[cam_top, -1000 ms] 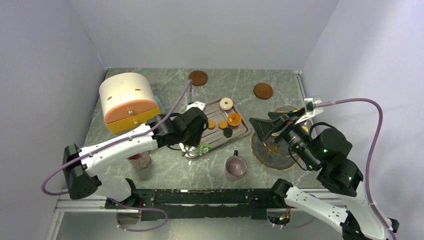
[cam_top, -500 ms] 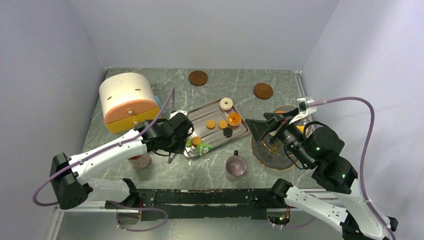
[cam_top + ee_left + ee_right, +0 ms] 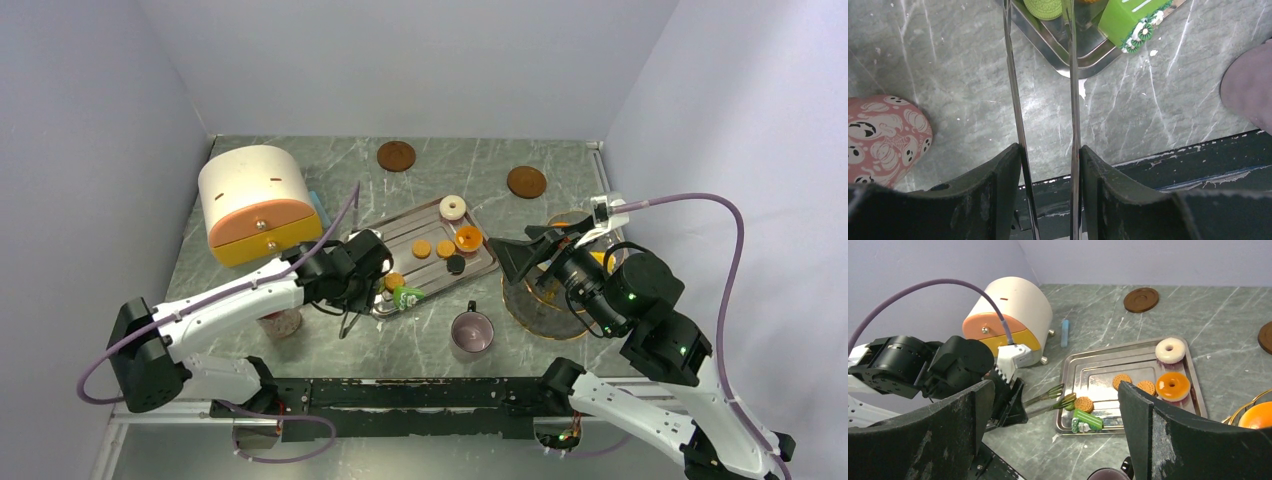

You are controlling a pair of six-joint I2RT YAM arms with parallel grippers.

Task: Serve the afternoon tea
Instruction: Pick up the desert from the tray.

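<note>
Left gripper (image 3: 1048, 156) clamped on metal tongs (image 3: 1074, 100), tips at green biscuit (image 3: 1045, 7) in tray's (image 3: 1098, 375) near-left corner, right gripper (image 3: 518, 260) spread wide, mug (image 3: 472, 330) nearer.

Cream ring (image 3: 453, 207), orange ring (image 3: 467, 239), biscuits (image 3: 423, 248), black round (image 3: 456, 264) flat on steel tray (image 3: 402, 236); mug (image 3: 472, 331) upright on counter (image 3: 560, 160) nearby.

No legible text — none anywhere.
</note>
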